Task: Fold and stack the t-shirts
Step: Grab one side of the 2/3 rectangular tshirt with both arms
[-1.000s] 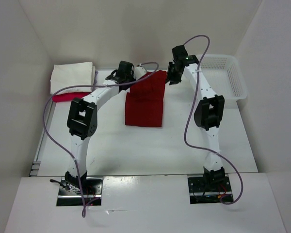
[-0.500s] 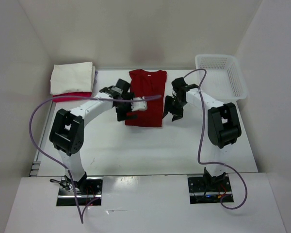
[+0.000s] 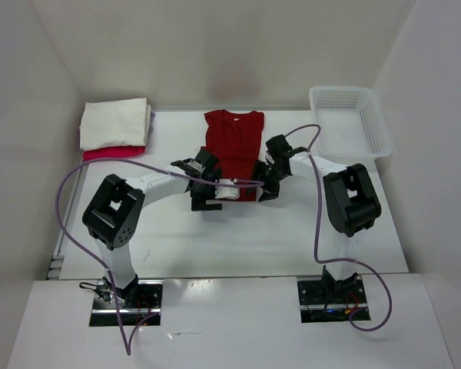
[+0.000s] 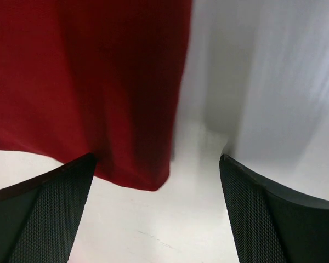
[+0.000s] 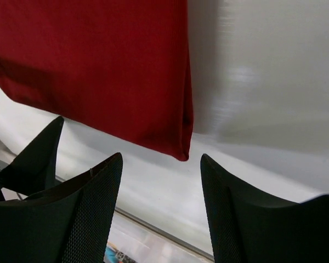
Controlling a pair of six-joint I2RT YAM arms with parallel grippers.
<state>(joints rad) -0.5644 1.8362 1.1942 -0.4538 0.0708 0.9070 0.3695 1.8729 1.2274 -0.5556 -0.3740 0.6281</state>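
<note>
the cream white shirt (image 3: 114, 123) sits folded on the magenta-pink shirt (image 3: 107, 154) at the bench's (image 3: 292, 231) far left. the dark red shirt (image 3: 233, 150), mid-bench, is a smooth narrow strip, not yet halved or stacked. the left gripper (image 4: 153, 219) and right gripper (image 5: 162, 213) are spread, empty, at its near corners.

White lattice basket (image 3: 352, 117) on table (image 3: 238, 234)
</note>
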